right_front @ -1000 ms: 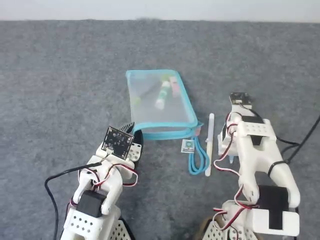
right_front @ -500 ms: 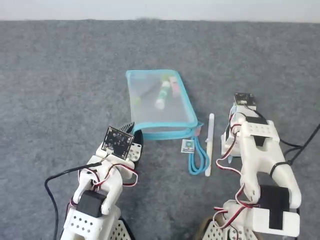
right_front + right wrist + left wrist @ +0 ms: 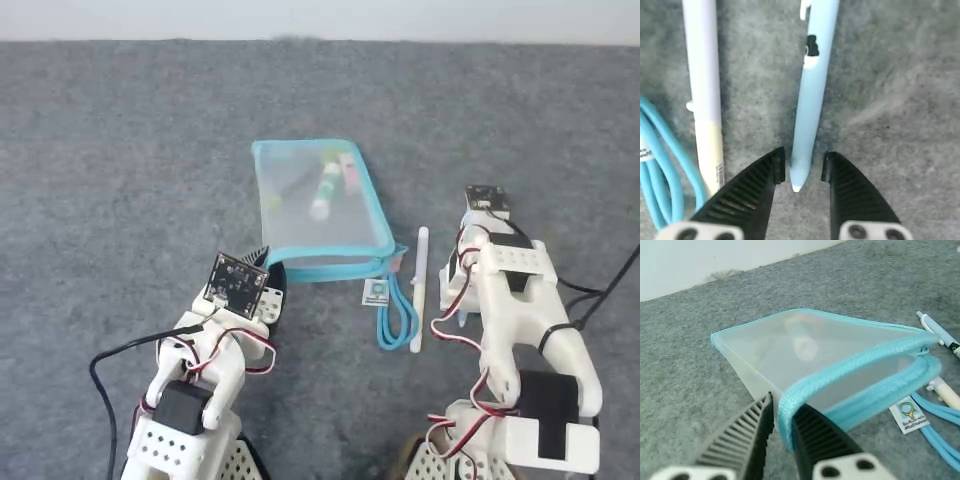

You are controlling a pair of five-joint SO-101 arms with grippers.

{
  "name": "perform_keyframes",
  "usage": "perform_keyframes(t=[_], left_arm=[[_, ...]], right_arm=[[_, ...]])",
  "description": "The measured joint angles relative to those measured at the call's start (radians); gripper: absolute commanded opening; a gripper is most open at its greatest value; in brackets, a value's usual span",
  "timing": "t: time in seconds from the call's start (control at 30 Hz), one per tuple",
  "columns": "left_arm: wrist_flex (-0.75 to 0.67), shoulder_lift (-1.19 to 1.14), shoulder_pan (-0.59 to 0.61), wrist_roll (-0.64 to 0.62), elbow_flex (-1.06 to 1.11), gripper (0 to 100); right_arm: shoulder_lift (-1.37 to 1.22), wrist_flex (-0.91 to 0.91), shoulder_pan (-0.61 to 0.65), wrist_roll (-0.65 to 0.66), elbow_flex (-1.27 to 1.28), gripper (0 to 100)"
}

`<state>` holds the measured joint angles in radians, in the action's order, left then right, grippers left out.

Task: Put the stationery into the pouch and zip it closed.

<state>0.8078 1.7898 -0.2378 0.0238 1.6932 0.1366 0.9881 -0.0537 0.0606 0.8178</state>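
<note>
Turquoise-trimmed clear pouch (image 3: 320, 215) sits mid-table with its mouth edge held up, a little toward 12 o'clock. Inside it: a green-and-white marker (image 3: 325, 190), a pink item (image 3: 348, 172) at the marker's 1 o'clock, a dark pen (image 3: 295, 185) at its 9 o'clock, all in the 12 o'clock half. The pouch's mouth is along the 6 o'clock edge, and the left wrist view shows the two zip edges apart, so the zip is not closed.

The left gripper (image 3: 782, 412) is at the pouch's 7 o'clock corner, its fingers pinched onto the upper zip edge.

A white pen (image 3: 420, 285) lies outside at the pouch's 4 o'clock, running 12 to 6. A blue strap (image 3: 398, 318) with a small tag (image 3: 376, 291) trails from the pouch's 5 o'clock corner, between pouch and white pen. All sit on grey felt (image 3: 120, 150).

The right arm (image 3: 510, 290) is at 3 o'clock of the white pen.

Since a second ago the right arm has nudged slightly toward 3 o'clock. The pouch, the white pen and the left gripper are unchanged.

The right wrist view adds a light-blue pen (image 3: 815, 75) lying parallel to the white pen, on the side away from the strap. The right gripper (image 3: 802, 165) is partly open, one finger on each side of that pen's tip, gripping nothing. The high view shows the pouch contents most plainly.
</note>
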Motion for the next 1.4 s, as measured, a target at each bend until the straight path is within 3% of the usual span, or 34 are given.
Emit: perform_keyframes(t=[0.1, 0.3, 0.63, 1.1, 1.4], left_arm=[[0.0, 0.0, 0.0, 0.0, 0.0, 1], [0.0, 0.0, 0.0, 0.0, 0.0, 1], [0.002, 0.0, 0.0, 0.0, 0.0, 1], [0.002, 0.0, 0.0, 0.0, 0.0, 1], [0.002, 0.0, 0.0, 0.0, 0.0, 1]], right_arm=[[0.0, 0.0, -0.003, 0.0, 0.0, 0.8], [0.0, 0.009, -0.008, 0.0, 0.0, 0.7], [0.011, 0.238, -0.008, 0.021, -0.167, 0.7], [0.508, 0.422, 0.028, 0.025, -0.203, 0.6], [0.471, 0.422, 0.06, 0.057, -0.203, 0.6]])
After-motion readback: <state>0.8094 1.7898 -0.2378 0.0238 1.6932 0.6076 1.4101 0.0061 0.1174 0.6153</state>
